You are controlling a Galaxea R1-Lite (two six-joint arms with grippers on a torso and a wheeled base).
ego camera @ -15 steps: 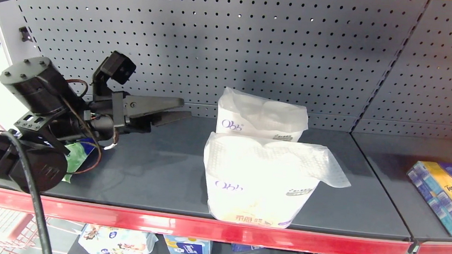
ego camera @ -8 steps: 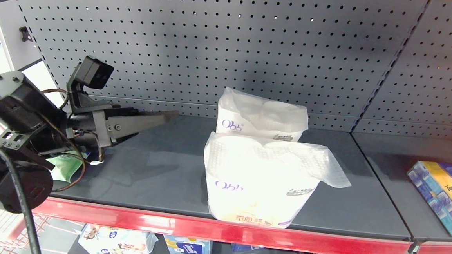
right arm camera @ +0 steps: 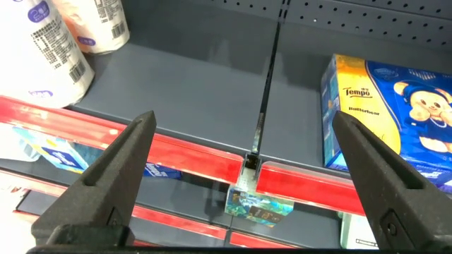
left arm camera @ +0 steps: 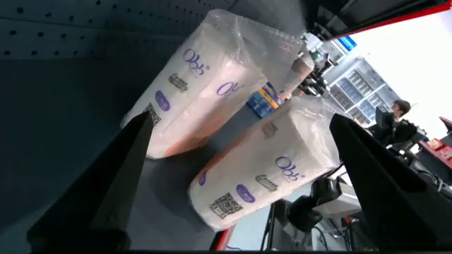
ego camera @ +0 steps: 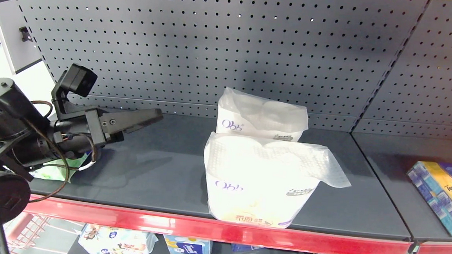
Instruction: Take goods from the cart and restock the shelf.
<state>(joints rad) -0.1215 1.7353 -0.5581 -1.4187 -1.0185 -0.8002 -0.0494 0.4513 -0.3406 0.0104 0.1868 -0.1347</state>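
Two white packs of paper rolls stand on the grey shelf (ego camera: 149, 165), one at the front edge (ego camera: 262, 180) and one behind it by the pegboard (ego camera: 262, 115). My left gripper (ego camera: 150, 116) hovers over the shelf's left part, well left of the packs and pointing toward them. In the left wrist view its fingers (left arm camera: 113, 190) stand wide apart and hold nothing, with the back pack (left arm camera: 191, 92) and the front pack (left arm camera: 268, 169) beyond. My right gripper (right arm camera: 244, 118) is open and empty in front of the shelf's red edge (right arm camera: 176, 155).
A green packet (ego camera: 56, 169) lies on the shelf under my left arm. A blue and yellow tissue pack (ego camera: 441, 195) lies on the neighbouring shelf section to the right. More goods (ego camera: 117, 240) sit on the lower shelf. A perforated back wall (ego camera: 231, 45) closes the shelf.
My left arm has drawn back to the left and sunk lower, away from the two packs. The packs have stayed where they were.
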